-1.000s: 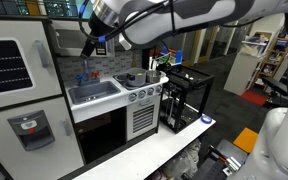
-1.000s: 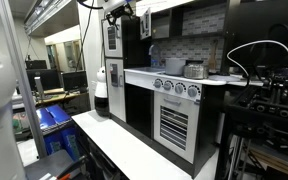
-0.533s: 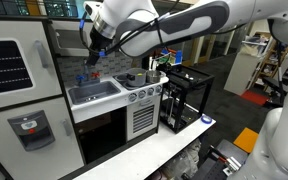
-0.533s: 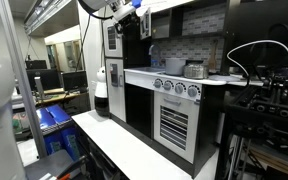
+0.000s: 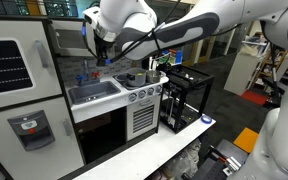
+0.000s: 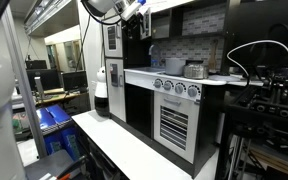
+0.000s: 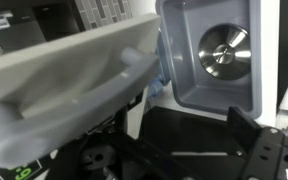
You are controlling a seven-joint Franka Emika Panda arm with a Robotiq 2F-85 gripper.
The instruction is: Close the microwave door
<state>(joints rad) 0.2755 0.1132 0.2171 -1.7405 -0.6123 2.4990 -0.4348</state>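
Microwave door [image 6: 111, 39] looks swung out, standing upright just below and beside the gripper [image 6: 134, 12]. In the wrist view it's a pale slab right up close. The gripper is fully open and isn't holding anything. My guess is a sideways push on the panel's face.

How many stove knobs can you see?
4 knobs, side by side in one row on the stove front, above the slatted panel; one more may be hidden.
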